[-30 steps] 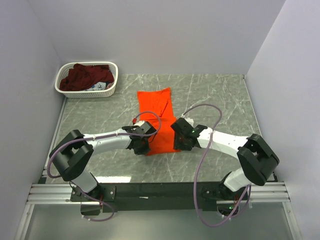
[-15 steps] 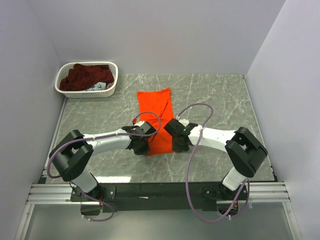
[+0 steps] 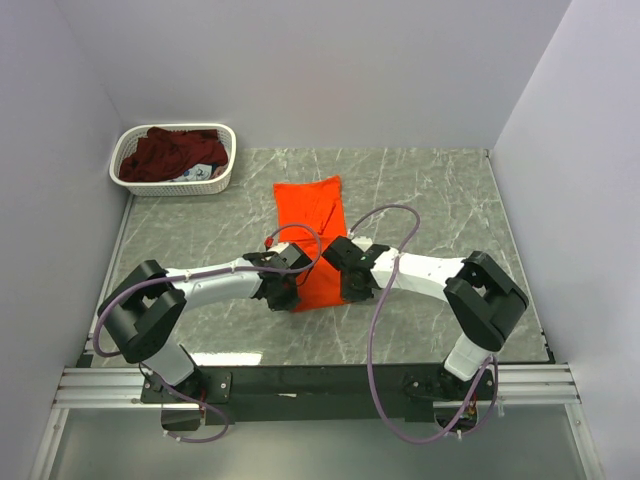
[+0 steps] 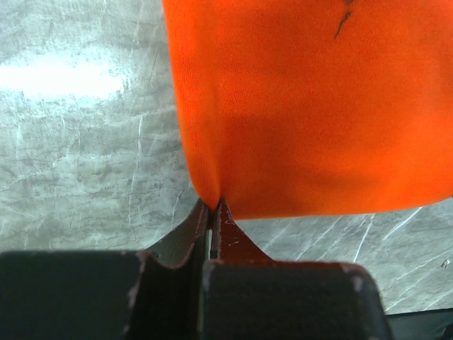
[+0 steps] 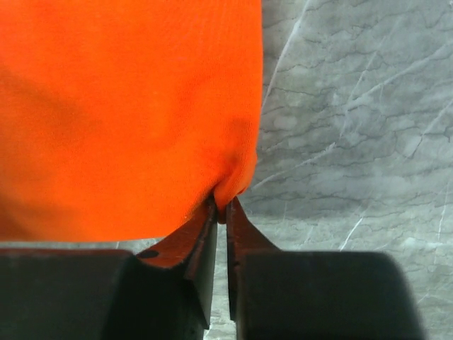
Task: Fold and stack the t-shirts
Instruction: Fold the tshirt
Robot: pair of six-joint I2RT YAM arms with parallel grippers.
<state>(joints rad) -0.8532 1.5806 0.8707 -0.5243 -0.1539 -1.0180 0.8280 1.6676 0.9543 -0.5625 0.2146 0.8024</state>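
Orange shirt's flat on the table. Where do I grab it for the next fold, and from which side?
Grip the two near corners, coming in low from the near side. The orange t-shirt lies as a narrow strip running near to far, so its near edge is the one to lift and fold away. The left gripper and right gripper each pinch one corner there.
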